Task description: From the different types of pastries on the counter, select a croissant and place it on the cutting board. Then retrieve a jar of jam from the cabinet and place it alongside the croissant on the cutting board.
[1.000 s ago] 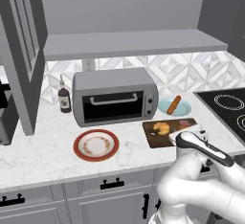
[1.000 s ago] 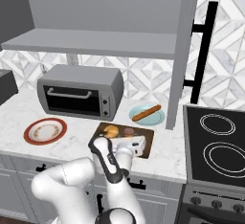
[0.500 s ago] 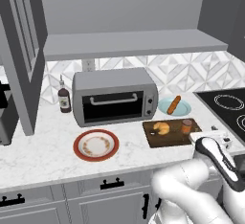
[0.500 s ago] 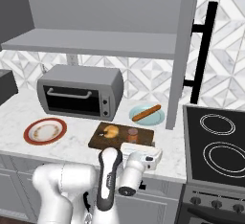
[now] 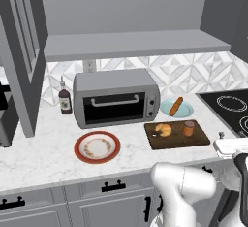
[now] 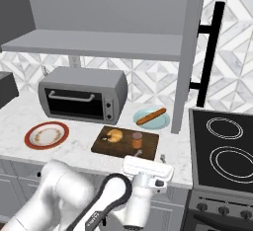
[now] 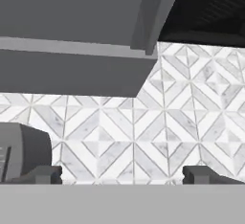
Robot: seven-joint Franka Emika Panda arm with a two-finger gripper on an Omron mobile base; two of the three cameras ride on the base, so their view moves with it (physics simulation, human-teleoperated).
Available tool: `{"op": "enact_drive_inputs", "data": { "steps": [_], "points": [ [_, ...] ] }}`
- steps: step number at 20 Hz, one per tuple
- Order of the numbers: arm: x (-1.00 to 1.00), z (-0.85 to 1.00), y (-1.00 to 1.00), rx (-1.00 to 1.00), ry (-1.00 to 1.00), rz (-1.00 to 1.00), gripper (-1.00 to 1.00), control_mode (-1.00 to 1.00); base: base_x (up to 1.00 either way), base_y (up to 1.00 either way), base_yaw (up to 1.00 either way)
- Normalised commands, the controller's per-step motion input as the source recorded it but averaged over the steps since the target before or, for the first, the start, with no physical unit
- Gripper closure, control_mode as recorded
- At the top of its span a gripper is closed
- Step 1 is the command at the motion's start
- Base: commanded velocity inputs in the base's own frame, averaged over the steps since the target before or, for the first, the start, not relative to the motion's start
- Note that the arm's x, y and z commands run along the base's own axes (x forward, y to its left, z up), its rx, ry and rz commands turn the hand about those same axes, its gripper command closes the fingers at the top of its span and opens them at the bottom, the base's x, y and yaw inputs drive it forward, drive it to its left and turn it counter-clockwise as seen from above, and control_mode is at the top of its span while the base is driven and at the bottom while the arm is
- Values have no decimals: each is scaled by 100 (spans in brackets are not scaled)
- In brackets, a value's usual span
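croissant (image 5: 164, 130) + jam jar (image 5: 189, 128) both sitting on cutting board (image 5: 177, 140), jar standing upright just right of croissant, small gap btwn them. gripper (image 7: 122, 175) hanging off counter (image 5: 48, 158) edge in front of board, fingers spread wide, gripping nothing, facing backsplash. stick pastry (image 6: 151, 116) lying on blue plate (image 6: 163, 121) behind board. toaster oven (image 5: 116, 97) sitting left of that, red-rimmed plate (image 5: 97, 147) in front of it

White arm folded low, hand level, fingers (image 7: 206, 175) spread wide apart, holding nothing
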Motion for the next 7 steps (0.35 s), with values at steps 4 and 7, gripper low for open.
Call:
{"op": "enact_drive_inputs", "data": {
  "steps": [4, 7],
  "points": [
    [-100, 100, 0, 0, -65, 12, -100, -100, 0, 0, 0],
    [-100, 100, 0, 0, -62, 12, -100, -100, 0, 0, 0]
  ]
}}
